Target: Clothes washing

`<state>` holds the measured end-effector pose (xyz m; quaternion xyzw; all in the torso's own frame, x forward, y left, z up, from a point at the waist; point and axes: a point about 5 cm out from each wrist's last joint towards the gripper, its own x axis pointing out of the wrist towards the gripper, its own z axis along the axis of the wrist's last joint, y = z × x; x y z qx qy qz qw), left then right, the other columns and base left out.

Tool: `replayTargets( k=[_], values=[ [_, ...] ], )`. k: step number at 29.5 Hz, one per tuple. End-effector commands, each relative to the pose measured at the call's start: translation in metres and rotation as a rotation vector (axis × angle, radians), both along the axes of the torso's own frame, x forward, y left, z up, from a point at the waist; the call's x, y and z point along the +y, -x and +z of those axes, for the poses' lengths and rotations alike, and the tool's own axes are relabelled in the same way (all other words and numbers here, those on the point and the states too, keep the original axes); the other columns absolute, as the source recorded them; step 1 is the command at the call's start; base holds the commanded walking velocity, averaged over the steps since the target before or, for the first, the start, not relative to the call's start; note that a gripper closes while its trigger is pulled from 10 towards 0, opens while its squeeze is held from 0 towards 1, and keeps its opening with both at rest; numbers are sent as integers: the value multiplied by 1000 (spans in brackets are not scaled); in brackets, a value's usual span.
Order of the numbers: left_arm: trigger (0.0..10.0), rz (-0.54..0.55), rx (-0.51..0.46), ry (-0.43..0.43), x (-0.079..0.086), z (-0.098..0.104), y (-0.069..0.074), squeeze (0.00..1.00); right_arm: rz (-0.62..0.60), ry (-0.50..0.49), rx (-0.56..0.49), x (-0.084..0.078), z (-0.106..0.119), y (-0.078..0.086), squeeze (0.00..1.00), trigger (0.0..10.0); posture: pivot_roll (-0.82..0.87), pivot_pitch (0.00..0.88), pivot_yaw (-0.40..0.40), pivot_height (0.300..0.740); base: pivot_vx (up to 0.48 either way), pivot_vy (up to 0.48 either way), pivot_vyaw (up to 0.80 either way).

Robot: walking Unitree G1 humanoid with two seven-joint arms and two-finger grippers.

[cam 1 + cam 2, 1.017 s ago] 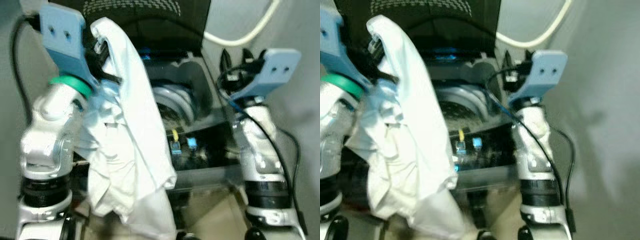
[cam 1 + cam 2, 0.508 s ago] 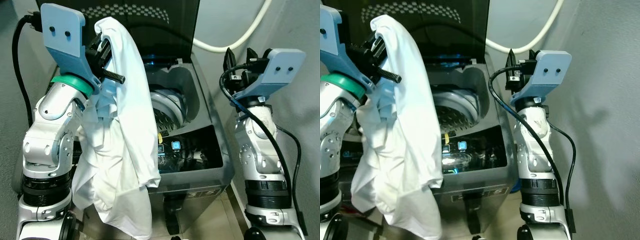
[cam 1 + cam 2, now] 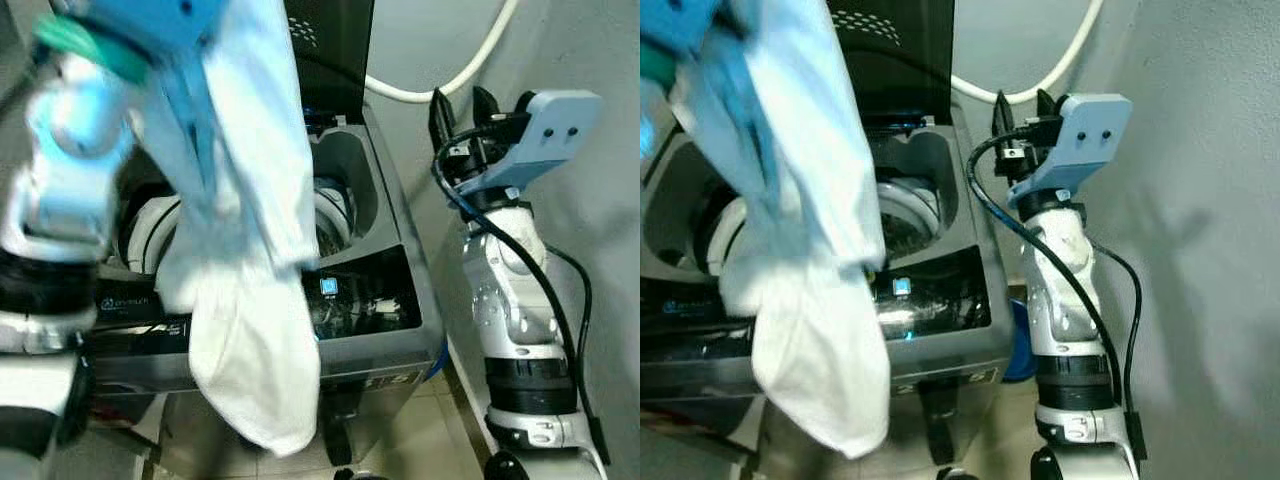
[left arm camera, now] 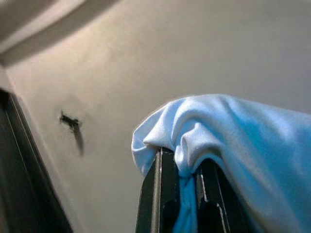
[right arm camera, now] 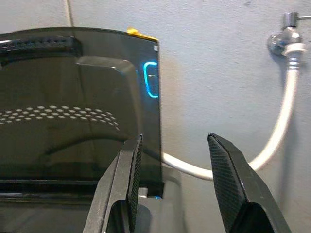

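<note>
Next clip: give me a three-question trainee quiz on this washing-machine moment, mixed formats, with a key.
1. True or false: the lid of the washing machine stands raised.
2. What does the left gripper hold? A) white hose B) white garment C) nothing
3. Fill in: the right gripper has its fingers ____ and holds nothing.

Key:
1. True; the dark lid stands upright behind the drum.
2. B; the white garment is pinched between the fingers and hangs down over the machine's front.
3. Open; it is raised beside the machine, near the white hose.
</note>
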<state>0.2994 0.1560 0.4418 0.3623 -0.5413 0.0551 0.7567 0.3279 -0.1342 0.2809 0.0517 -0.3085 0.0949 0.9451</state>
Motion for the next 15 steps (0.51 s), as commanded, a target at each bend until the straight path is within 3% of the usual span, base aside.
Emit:
replayTargets(
  k=[1, 3, 4, 6, 7, 8, 9, 13, 15],
  values=[
    [10000, -88, 282, 114, 8, -14, -27, 0, 20, -7, -39, 3, 8, 3, 0, 10000, 59, 37, 34, 740, 0, 0, 0],
    [10000, -355, 698, 258, -5, -48, -48, 0, 19, -6, -42, 3, 8, 4, 0, 10000, 50, 44, 37, 740, 0, 0, 0],
    [10000, -355, 698, 258, -5, -48, -48, 0, 19, -6, -42, 3, 8, 4, 0, 10000, 50, 44, 37, 740, 0, 0, 0],
    [10000, -599, 1025, 352, -26, -87, -49, 0, 14, 0, -42, 2, 8, 5, 0, 10000, 50, 49, 36, 740, 0, 0, 0],
    [10000, -599, 1025, 352, -26, -87, -49, 0, 14, 0, -42, 2, 8, 5, 0, 10000, 50, 49, 36, 740, 0, 0, 0],
    [10000, -671, 1129, 430, -31, -100, -45, 0, 11, 4, -37, 1, 7, 5, 0, 10000, 51, 50, 37, 740, 0, 0, 0],
    [10000, -693, 1169, 466, -31, -106, -41, 0, 10, 6, -35, 0, 7, 5, 0, 10000, 51, 52, 35, 740, 0, 0, 0],
    [10000, -702, 1188, 485, -31, -111, -40, 0, 10, 8, -33, 0, 6, 5, 0, 10000, 51, 52, 35, 740, 0, 0, 0],
    [10000, -628, 1191, 553, -21, -122, -39, 0, 13, 11, -28, 1, 5, 4, 0, 10000, 59, 54, 31, 740, 0, 0, 0]
  ],
)
